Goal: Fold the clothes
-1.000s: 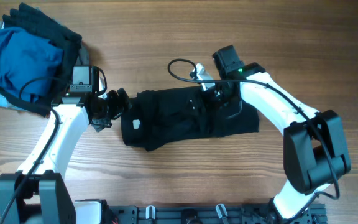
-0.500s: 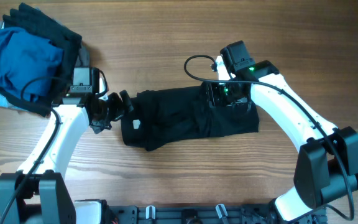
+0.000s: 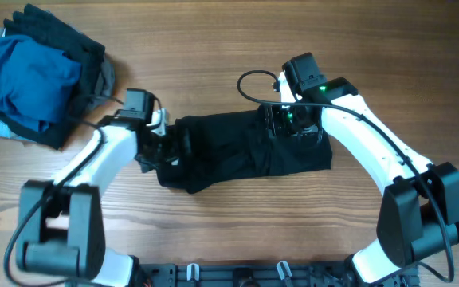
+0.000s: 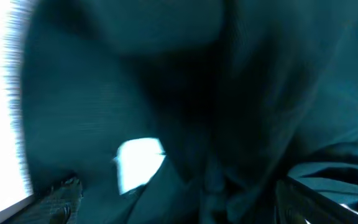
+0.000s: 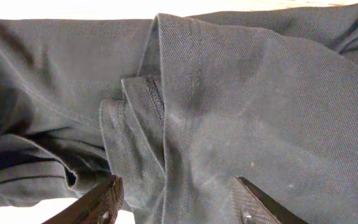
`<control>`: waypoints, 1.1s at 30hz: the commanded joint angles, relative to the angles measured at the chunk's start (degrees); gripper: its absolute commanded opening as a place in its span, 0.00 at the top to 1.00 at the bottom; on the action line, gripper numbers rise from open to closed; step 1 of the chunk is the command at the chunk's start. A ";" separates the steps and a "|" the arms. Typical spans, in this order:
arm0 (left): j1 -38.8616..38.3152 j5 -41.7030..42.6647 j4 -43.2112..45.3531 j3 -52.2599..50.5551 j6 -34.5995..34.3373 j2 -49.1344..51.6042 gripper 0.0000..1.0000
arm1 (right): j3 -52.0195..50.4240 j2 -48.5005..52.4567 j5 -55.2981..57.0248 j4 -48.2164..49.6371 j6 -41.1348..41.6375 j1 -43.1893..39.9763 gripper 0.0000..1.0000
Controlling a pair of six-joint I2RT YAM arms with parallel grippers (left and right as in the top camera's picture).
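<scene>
Shirt: the black shirt (image 3: 245, 151) lies mid-table (image 3: 213, 48) as a half-folded crosswise band, well apart from the pile of clothes (image 3: 30, 76) at far left.
Left gripper (image 3: 170, 147): over the shirt's left end by the white mark (image 4: 140, 162), fingers wide. The view is blurred, so it probably grips nothing.
Right gripper (image 3: 289, 126): over the upper right edge near the collar fold (image 5: 148, 99), fingers half spread, fabric loose beneath.
Doing it well: each gripper should pinch every layer at its edge, then both lift together so the band keeps taut.

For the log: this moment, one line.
black shirt: part-folded mid-table | left pincer: open over its left end | right pincer: open over it
</scene>
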 commanded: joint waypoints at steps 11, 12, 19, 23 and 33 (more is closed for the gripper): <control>-4.72 0.09 1.14 -0.57 1.42 8.22 0.66 | 0.96 -0.85 1.03 -0.37 0.59 -0.07 0.39; -4.70 -0.11 1.16 -0.55 1.42 8.22 0.74 | 0.96 -0.85 1.05 -0.48 0.59 -0.07 0.38; -1.68 -3.06 0.24 0.94 1.40 7.10 0.96 | 0.96 -0.85 1.77 -0.98 0.61 -0.09 0.39; 4.31 -7.93 -5.40 5.55 1.42 5.33 0.96 | 0.98 -0.87 5.51 -2.27 1.92 -1.79 0.39; 17.81 -14.62 -26.49 24.39 1.20 4.57 0.96 | 0.98 -2.43 6.43 -5.73 1.18 -15.15 0.38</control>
